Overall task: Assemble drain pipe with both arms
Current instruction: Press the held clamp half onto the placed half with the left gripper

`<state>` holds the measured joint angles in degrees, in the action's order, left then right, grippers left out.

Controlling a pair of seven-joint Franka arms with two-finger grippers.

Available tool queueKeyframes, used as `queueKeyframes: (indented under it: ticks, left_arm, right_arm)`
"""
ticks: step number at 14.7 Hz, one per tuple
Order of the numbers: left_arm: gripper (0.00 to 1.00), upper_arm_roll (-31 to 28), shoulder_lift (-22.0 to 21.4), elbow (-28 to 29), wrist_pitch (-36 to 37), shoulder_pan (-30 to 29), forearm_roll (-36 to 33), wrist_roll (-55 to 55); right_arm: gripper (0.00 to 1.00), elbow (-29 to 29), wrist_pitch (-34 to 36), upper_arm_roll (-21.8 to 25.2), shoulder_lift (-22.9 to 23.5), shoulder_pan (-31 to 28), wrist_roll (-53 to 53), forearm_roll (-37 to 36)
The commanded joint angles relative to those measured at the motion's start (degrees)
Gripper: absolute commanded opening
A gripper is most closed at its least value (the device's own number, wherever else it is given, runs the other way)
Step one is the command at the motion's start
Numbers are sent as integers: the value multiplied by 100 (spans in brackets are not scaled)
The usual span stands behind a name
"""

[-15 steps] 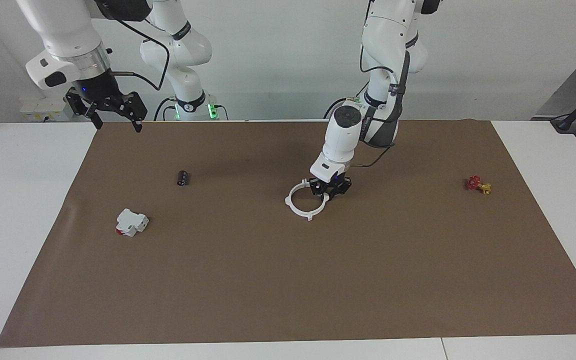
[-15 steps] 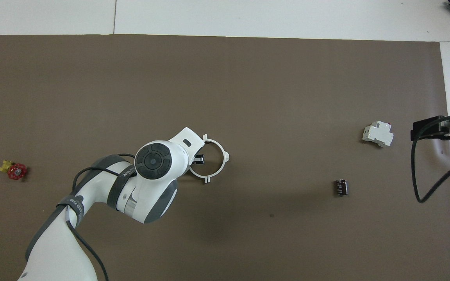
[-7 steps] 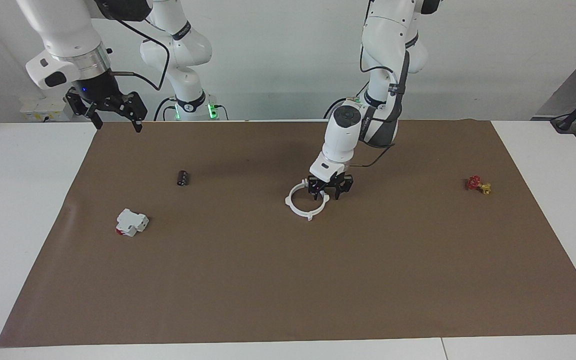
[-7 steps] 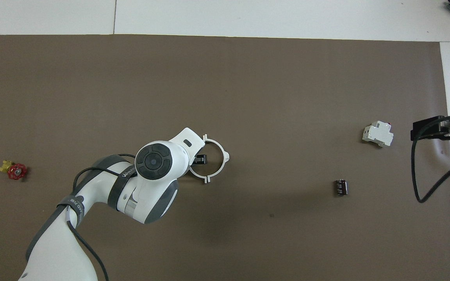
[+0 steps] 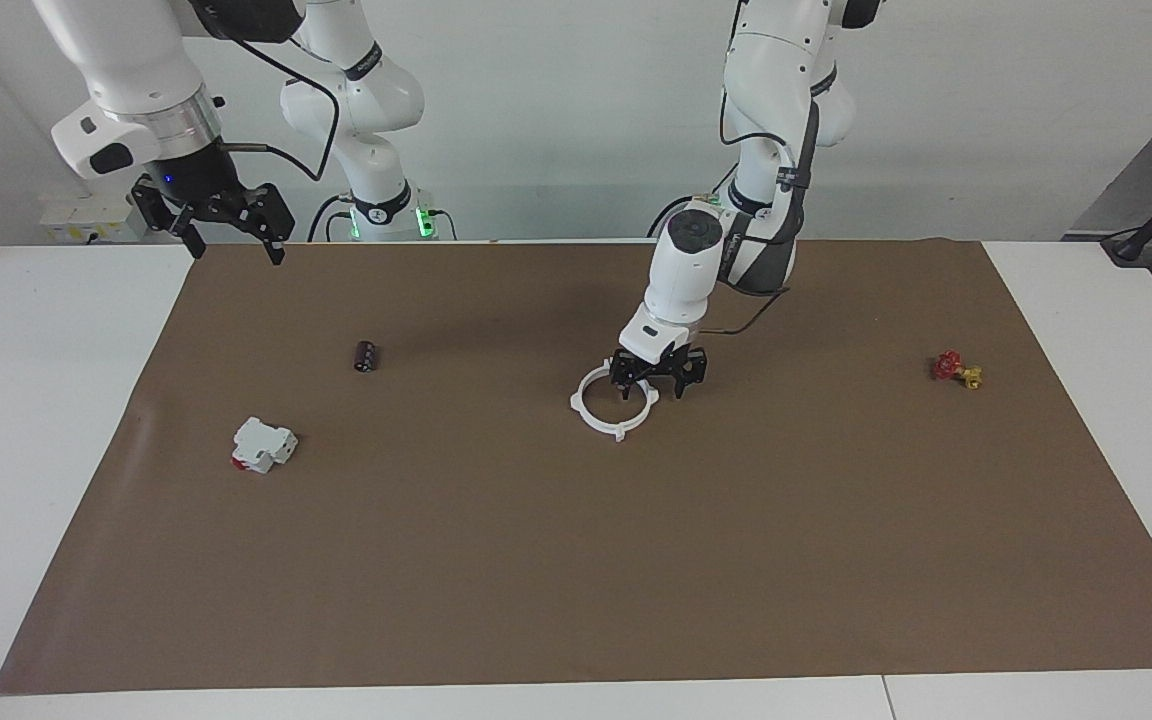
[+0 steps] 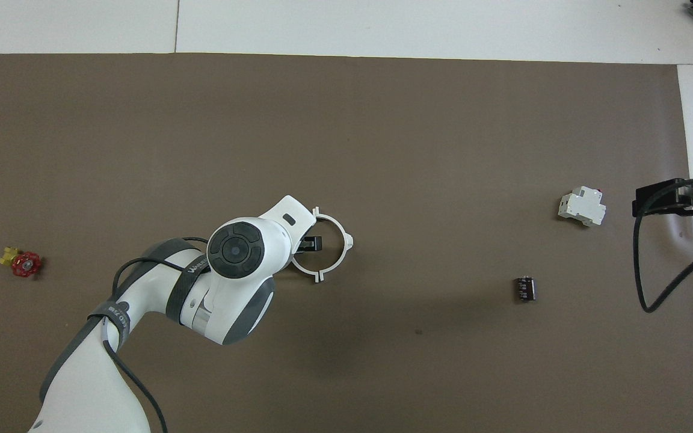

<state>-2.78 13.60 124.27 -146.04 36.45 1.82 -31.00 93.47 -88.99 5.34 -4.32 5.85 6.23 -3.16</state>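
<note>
The drain pipe [image 5: 591,424] [image 6: 339,260] lies flat on the brown mat as one closed white ring with small outer tabs, about mid-table. My left gripper [image 5: 652,390] hangs just above the ring's edge on the robots' side. It is open, one finger [image 6: 311,243] over the ring's inside and the other outside it, holding nothing. In the overhead view the left arm's wrist hides most of that gripper. My right gripper [image 5: 236,252] [image 6: 662,200] waits raised and open over the mat's edge at the right arm's end, with nothing in it.
A white blocky part with a red end [image 5: 263,444] [image 6: 582,206] and a small dark cylinder [image 5: 366,356] [image 6: 524,288] lie toward the right arm's end. A red-and-yellow valve [image 5: 956,369] [image 6: 21,263] sits toward the left arm's end.
My left gripper was shut on the ring's edge, has opened and risen slightly off it. The ring stays in place. The right arm has not moved.
</note>
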Motion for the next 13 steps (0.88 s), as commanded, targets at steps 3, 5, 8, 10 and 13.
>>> queueKeyframes:
  ticks: [3, 5, 8, 10, 13]
  left_arm:
    - [96, -65, -103, 141, -231, 108, -76, -327]
    - [96, -56, -86, 141, -354, 108, -76, -520]
    - [96, -47, -86, 150, -434, 160, -67, -854]
    - [96, -47, -77, 150, -469, 204, -67, -1039]
    - [96, -47, -68, 202, -653, 274, -58, -1294]
  right_arm:
    - [100, 49, 48, -15, -61, -31, -130, 131]
    - [100, 49, 48, -15, -61, -31, -130, 131]
    - [100, 49, 48, -15, -61, -31, -130, 131]
    - [100, 49, 48, -6, -61, -31, -130, 131]
    - [100, 49, 48, -15, -61, -31, -130, 131]
